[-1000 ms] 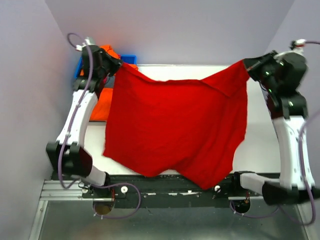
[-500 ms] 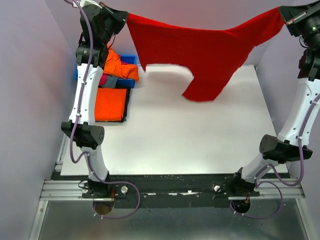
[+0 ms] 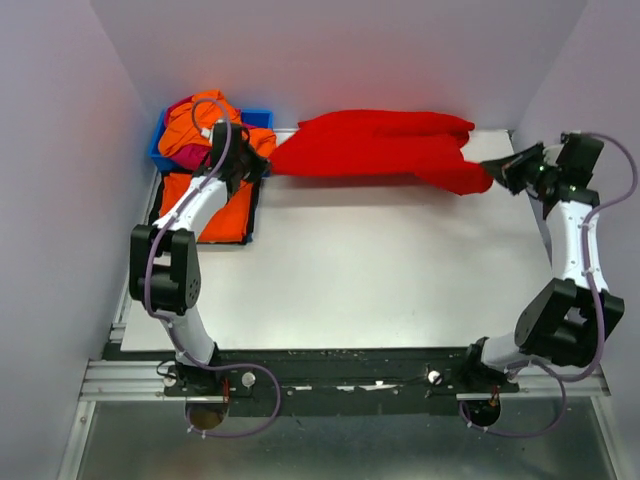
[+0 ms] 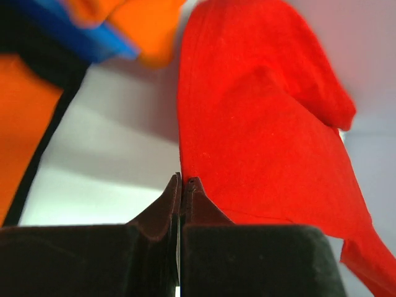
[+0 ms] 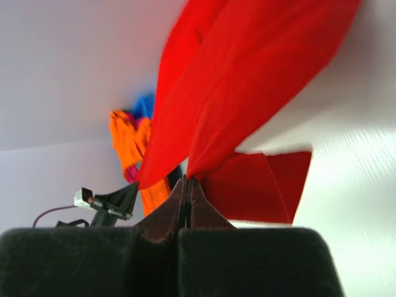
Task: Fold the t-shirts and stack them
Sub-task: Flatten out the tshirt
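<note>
Top view: red shirt [image 3: 380, 148] bunched in a strip along the far edge of the table [image 3: 380, 280]; folded orange shirt [image 3: 230, 215] at left; bin [image 3: 258, 118] heaped with shirts [image 3: 190, 120].
Left wrist: left gripper [image 4: 184, 182] pinched tight on the red shirt's corner.
Right wrist: right gripper [image 5: 187, 180] clamped on its other end.

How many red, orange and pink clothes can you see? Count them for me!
Red: 1, the red shirt
Orange: 2, the folded orange shirt and the orange bundle in the blue bin, which may hide more
Pink: 1, the pink cloth
Total: 4
</note>
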Motion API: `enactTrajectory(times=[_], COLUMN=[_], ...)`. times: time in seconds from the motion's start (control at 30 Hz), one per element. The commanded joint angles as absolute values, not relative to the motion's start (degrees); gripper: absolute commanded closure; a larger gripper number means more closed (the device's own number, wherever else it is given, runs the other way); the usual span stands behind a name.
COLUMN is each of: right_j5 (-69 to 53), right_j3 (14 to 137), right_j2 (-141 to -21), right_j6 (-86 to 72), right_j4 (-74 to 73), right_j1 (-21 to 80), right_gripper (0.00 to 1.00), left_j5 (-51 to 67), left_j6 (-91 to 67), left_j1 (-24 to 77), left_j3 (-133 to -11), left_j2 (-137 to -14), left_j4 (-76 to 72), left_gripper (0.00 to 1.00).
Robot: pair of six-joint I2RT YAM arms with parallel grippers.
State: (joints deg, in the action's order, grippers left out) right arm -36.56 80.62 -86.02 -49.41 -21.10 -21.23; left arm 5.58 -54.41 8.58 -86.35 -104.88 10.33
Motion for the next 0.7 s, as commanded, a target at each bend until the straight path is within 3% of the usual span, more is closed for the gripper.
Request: enactTrajectory(times=[0.0, 0.17, 0.33, 0.67], right_j5=[-37.27, -36.39, -21.65, -12.40], right_j3=[65.34, 47.85, 38.16, 31.56], right_j2=[-75.25, -66.38, -53.55, -35.51], right_j6=[-48.96, -47.03, -43.86, -39.47], right_j4=[-16.53, -17.13, -31.87, -43.42], right_j1=[-21.71, -21.71, -21.71, -21.71], right_gripper=[0.99, 0.99, 0.99, 0.99], left_j5=[7.64, 9.49, 9.58, 5.90], left_j6=[-53.52, -53.70, -53.00, -49.75], left_j1=[8.35, 8.53, 9.05, 9.05], left_j3=[-70.01, -50.67, -34.48, -26.10], left_j2=[-92.56, -86.06, -78.42, -57.32], left_j4=[-1.48, -7.46, -11.78, -0.28], left_gripper=[1.00, 1.00, 1.00, 1.00])
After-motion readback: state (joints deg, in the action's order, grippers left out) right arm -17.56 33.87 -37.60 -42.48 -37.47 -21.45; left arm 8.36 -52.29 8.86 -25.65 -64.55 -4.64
